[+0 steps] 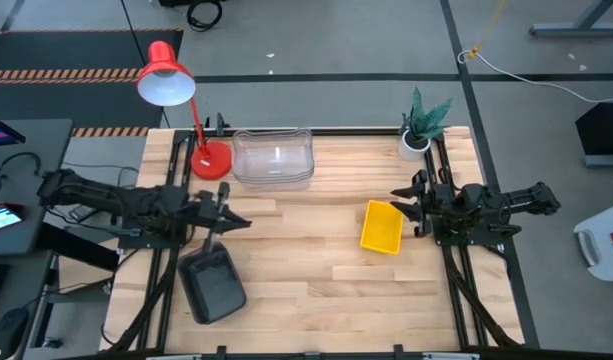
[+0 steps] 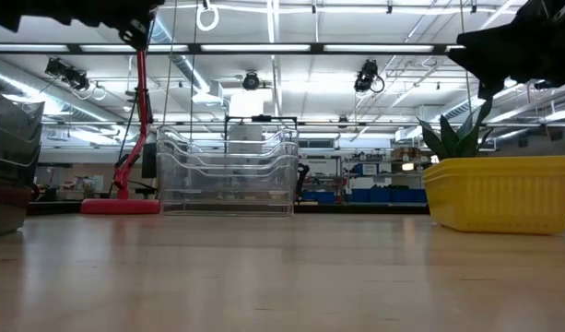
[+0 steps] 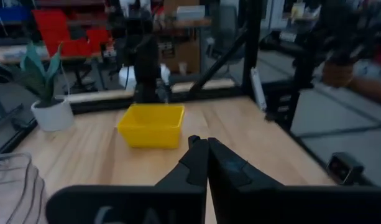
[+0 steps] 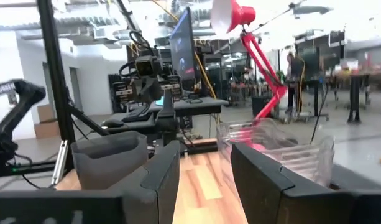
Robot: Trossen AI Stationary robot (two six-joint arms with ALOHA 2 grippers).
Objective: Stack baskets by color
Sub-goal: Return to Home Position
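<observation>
Baskets stood on the desk in three separate groups, one for each colour. The clear baskets were nested into one pile at the far edge, just to the right of the base of the red lamp. In the low view several of their rims showed one above another. The yellow baskets lay right of the middle, turned a little askew. The dark grey baskets lay at the near left, also askew. How many sat in the yellow and grey piles could not be counted. All three groups were well apart from each other.

The left gripper hung over the left side of the desk, pointing to the right, just beyond the far end of the grey pile and not touching it. Its fingers were pressed together with no gap — nothing was between them.

The right gripper hung over the right side, pointing to the left. It was just beside the far right corner of the yellow pile and near the small potted plant, which stood in the far right corner. Its fingers stood apart with a clear gap and held nothing — only the desk and the clear pile showed between them.
</observation>
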